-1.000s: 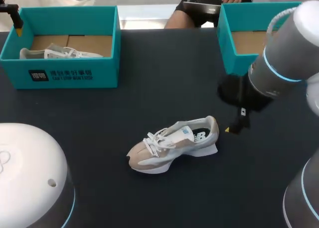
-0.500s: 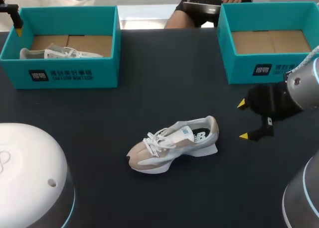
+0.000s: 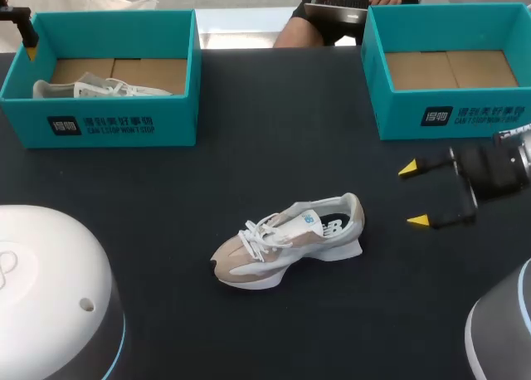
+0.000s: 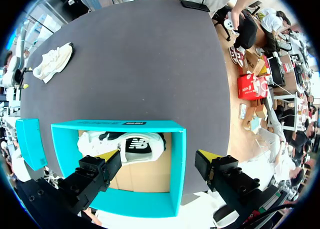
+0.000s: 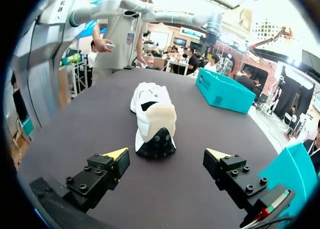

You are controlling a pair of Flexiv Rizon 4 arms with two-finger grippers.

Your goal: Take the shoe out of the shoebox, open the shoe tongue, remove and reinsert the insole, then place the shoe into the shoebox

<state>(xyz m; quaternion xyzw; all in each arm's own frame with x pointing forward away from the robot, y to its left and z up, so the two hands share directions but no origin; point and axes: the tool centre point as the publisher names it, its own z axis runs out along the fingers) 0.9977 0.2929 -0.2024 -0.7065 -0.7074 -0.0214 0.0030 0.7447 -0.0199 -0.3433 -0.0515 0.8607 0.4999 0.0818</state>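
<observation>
A beige and white sneaker (image 3: 290, 241) lies on its sole at the middle of the dark table, toe toward the left. My right gripper (image 3: 413, 195) stands open to its right, fingers pointing at the heel with a gap between. In the right wrist view the sneaker's heel (image 5: 154, 120) lies ahead of the open right gripper (image 5: 167, 154). My left gripper (image 4: 159, 156) hangs open above the left teal shoebox (image 3: 108, 119), which holds a second white sneaker (image 4: 125, 146). The right teal shoebox (image 3: 452, 106) has only its cardboard floor showing.
My left arm's white housing (image 3: 50, 297) fills the near left corner. Both shoeboxes stand along the table's far edge. Bare tabletop (image 3: 274, 148) lies between the boxes and around the sneaker.
My right arm has drawn back to the right, away from the sneaker's heel, with its gripper still open. The sneaker and the left arm have stayed where they were.
</observation>
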